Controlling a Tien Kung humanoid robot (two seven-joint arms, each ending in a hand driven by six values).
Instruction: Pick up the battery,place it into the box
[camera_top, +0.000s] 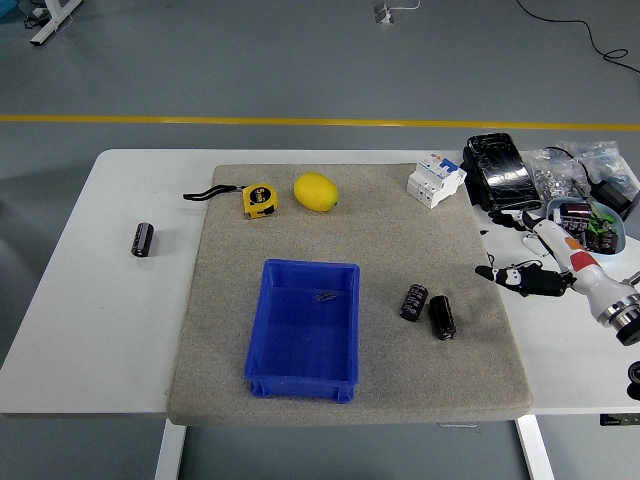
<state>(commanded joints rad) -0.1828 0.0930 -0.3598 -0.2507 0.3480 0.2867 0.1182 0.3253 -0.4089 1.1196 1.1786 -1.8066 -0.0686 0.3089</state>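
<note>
My right hand (520, 277) reaches in from the right edge, hovering over the mat's right border with its black fingers (497, 272) loosely spread and pointing left — holding nothing. Two black batteries lie on the grey mat (400, 240) just left of that hand: one battery (414, 302) tilted slightly, the second battery (442, 316) just beside it on its right, the two nearly touching at their upper ends. A third battery (143, 239) lies well apart on the bare white table (110, 320), left of the mat. The blue box (304, 327) sits on the mat near its front edge, left of the pair — there is only a small dark scrap inside, too small to tell what. Farther back on the mat are a yellow tape measure (260, 199), a lemon (315, 191) and a white breaker (436, 179).
</note>
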